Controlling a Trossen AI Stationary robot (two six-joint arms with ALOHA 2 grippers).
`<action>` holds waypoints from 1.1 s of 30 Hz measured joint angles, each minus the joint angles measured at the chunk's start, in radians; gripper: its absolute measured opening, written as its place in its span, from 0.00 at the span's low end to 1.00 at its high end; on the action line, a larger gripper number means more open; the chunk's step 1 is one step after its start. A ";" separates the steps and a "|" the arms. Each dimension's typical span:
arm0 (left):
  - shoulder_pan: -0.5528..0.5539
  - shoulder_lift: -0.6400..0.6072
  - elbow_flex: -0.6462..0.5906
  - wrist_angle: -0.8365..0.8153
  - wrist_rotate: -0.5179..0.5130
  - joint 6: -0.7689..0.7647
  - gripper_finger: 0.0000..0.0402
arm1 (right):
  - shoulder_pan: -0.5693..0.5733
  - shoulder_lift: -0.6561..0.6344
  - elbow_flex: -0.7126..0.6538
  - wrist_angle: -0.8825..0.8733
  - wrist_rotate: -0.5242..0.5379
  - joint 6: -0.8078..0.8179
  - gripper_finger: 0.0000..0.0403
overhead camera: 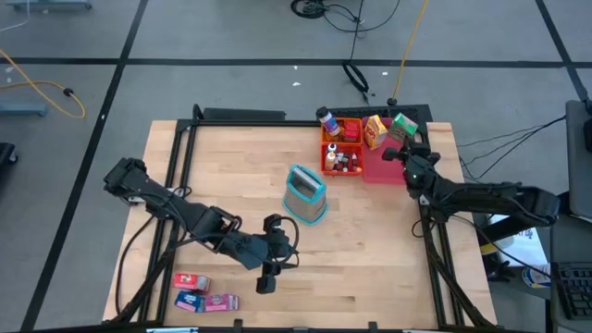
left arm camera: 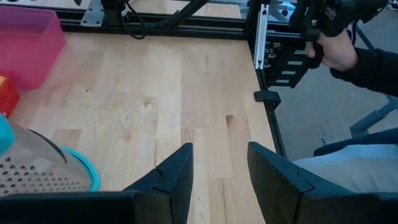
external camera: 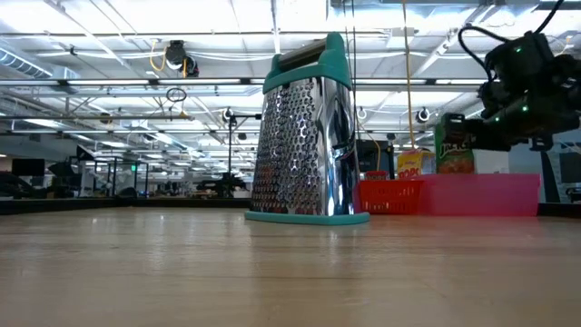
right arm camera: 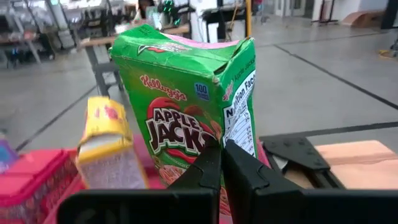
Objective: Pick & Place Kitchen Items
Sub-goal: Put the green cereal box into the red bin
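Observation:
The kitchen items stand at the table's far right. Spice bottles point(overhead camera: 342, 159) fill an orange tray point(overhead camera: 340, 148). A yellow box point(overhead camera: 375, 132) and a green cereal box point(right arm camera: 186, 112) stand upright in a pink tray point(overhead camera: 384, 168). Small red point(overhead camera: 191, 281), blue point(overhead camera: 190, 300) and pink point(overhead camera: 222, 302) boxes lie near the front left corner. My right gripper point(right arm camera: 222, 158) is shut, level, right in front of the green box. My left gripper point(left arm camera: 221, 149) hangs open above bare wood, in front of a grater, with nothing between its fingers. My right gripper's shut fingertips point(right arm camera: 211, 163) stand before the lower front face point(right arm camera: 180, 146) of the green box, coming level from the table's near side. I cannot tell whether they touch it. The box stands upright in the pink tray.
A steel grater with teal trim point(overhead camera: 305, 194) stands upright mid-table, just beyond my left gripper. Beyond the table's front edge a person's hand point(left arm camera: 339, 53) in a dark sleeve holds a dark device. Bare wood lies between the grater and the trays.

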 joint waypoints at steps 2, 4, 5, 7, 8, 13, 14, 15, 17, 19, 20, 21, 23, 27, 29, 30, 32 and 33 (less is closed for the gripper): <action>0.004 0.000 0.000 0.000 0.000 0.000 0.38 | -0.015 0.029 0.010 0.001 -0.019 0.000 0.00; 0.004 0.000 0.000 0.000 0.000 0.000 0.38 | -0.023 0.057 0.017 0.008 -0.020 0.019 0.00; 0.004 0.000 0.000 0.000 0.000 0.000 0.38 | -0.027 0.073 0.021 0.023 -0.026 0.020 0.00; 0.004 0.000 0.000 0.000 0.000 0.003 0.38 | -0.038 0.104 0.025 0.047 -0.044 -0.007 0.00; 0.004 0.000 0.000 0.000 0.000 0.003 0.38 | -0.042 0.119 0.027 0.073 -0.046 -0.014 0.00; 0.004 0.000 0.000 0.000 0.000 0.004 0.38 | -0.065 0.189 0.030 0.149 -0.088 0.010 0.00; 0.004 0.000 0.000 0.000 0.000 0.006 0.38 | -0.073 0.205 0.031 0.165 -0.099 0.013 0.00; 0.004 0.000 0.000 0.000 0.000 0.009 0.38 | -0.080 0.223 0.031 0.175 -0.098 0.019 0.00; 0.004 0.000 0.000 -0.001 0.000 0.011 0.38 | -0.088 0.253 0.031 0.177 -0.100 0.027 0.00; 0.004 0.000 0.000 -0.001 0.000 0.011 0.38 | -0.097 0.286 0.031 0.210 -0.124 0.033 0.00; 0.004 0.000 0.000 -0.001 0.000 0.011 0.38 | -0.102 0.303 0.031 0.230 -0.126 0.032 0.00; 0.004 0.000 0.000 -0.001 0.000 0.014 0.38 | -0.107 0.320 0.031 0.247 -0.128 0.028 0.00; 0.004 0.000 0.000 -0.001 0.000 0.018 0.38 | -0.115 0.348 0.031 0.288 -0.128 0.032 0.00; 0.004 0.000 0.000 -0.001 0.000 0.018 0.38 | -0.138 0.408 0.033 0.341 -0.157 0.053 0.00; 0.004 0.000 0.000 -0.001 0.000 0.018 0.38 | -0.150 0.440 0.041 0.341 -0.170 0.065 0.00; 0.004 0.000 0.000 -0.001 0.000 0.018 0.38 | -0.157 0.457 0.050 0.342 -0.186 0.070 0.00; 0.004 0.000 0.000 -0.001 0.000 0.018 0.38 | -0.167 0.486 0.070 0.346 -0.234 0.068 0.00; 0.004 0.000 0.000 -0.001 0.000 0.017 0.38 | -0.172 0.499 0.079 0.350 -0.259 0.058 0.01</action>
